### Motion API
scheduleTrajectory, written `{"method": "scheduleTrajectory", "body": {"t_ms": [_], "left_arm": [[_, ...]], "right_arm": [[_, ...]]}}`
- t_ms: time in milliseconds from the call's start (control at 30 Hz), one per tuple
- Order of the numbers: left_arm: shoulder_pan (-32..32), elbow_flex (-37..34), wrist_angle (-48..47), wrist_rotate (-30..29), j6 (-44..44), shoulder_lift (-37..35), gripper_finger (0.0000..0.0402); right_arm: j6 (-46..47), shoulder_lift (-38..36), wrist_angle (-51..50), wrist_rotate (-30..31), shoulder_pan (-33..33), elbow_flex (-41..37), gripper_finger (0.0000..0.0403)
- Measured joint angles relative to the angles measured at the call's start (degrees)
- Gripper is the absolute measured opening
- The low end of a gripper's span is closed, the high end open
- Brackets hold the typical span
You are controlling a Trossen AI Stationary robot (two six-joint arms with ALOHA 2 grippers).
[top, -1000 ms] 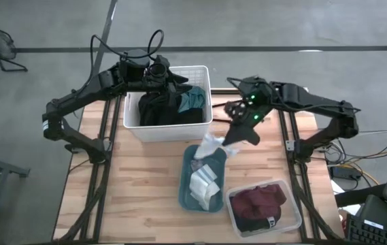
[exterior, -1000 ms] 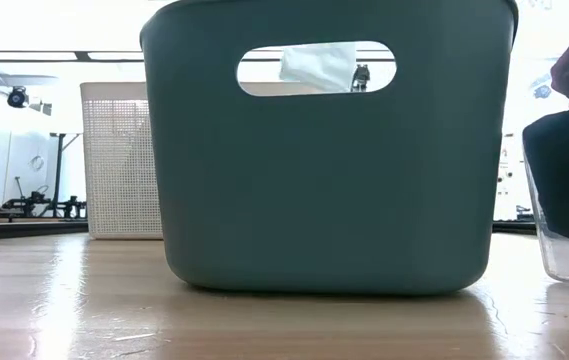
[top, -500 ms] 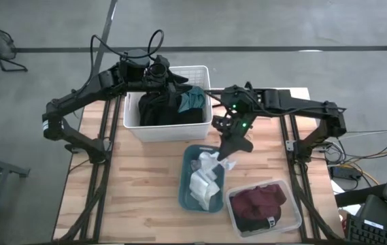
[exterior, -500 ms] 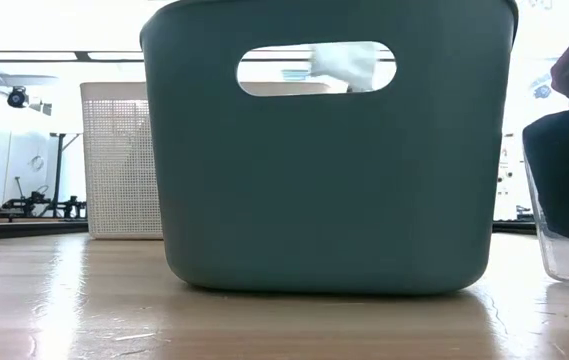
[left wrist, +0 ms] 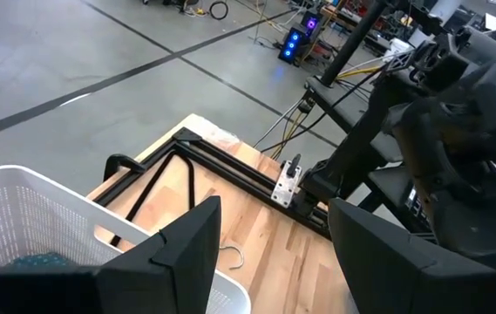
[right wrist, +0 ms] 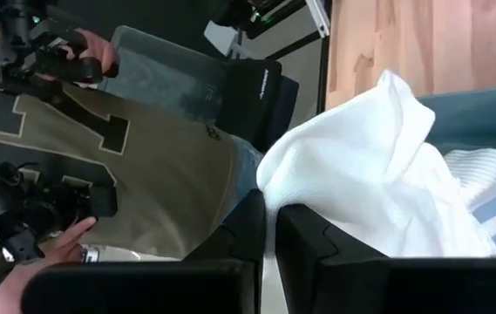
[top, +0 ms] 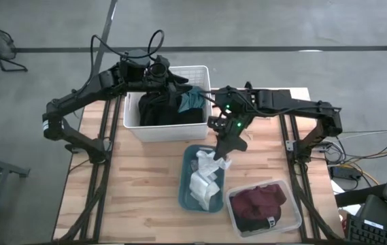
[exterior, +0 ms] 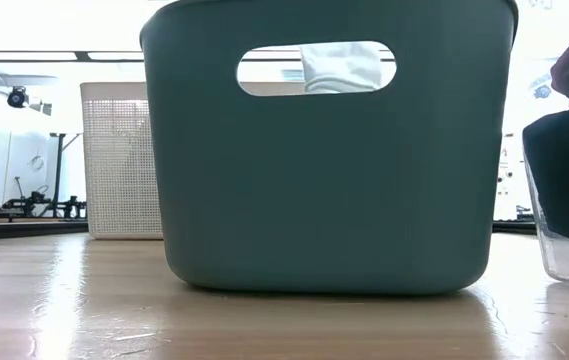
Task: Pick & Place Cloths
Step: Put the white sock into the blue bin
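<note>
White cloth (top: 209, 162) hangs from the right gripper (top: 224, 158), whose fingers are pinched tight on its upper fold, over the far end of the teal bin (top: 188, 194) in the middle of the wooden table (top: 139, 184). More pale fabric, some of it striped (top: 203, 185), already lies in that bin beneath it. In the low view the bin's dark wall fills most of the picture, and only a patch of the white cloth shows through its handle slot (exterior: 316, 68). Just beside the teal bin, toward the table's near right corner, a clear bin (top: 285, 221) holds the maroon garment (top: 260, 203). Behind them the white perforated basket (top: 200, 73) holds the black garment (top: 156, 109) and the teal garment (top: 193, 99), which lies against its right wall. The left gripper (left wrist: 274, 249) hovers over that basket's far rim with its fingers about half open and nothing between them. A person in an olive shirt (right wrist: 125, 166) stands beyond the table in the right wrist view, hands (right wrist: 51, 249) on a dark controller.
</note>
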Motion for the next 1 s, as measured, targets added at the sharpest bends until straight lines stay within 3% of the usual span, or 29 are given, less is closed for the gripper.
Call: {"method": "scheduleTrajectory", "body": {"t_ms": [167, 400, 1000], "left_arm": [[0.0, 0.0, 0.0, 0.0, 0.0, 0.2, 0.0218], [0.0, 0.0, 0.0, 0.0, -0.1, 0.2, 0.0218], [-0.4, 0.0, 0.0, 0.5, -0.3, 0.2, 0.0218]], "right_arm": [[-0.7, 0.4, 0.0, 0.0, 0.0, 0.0, 0.0013], [-1.2, 0.4, -0.1, 1.2, 0.0, 0.0, 0.0048], [-4.3, 0.3, -2.6, 12.1, -0.8, 0.0, 0.0227]]}}
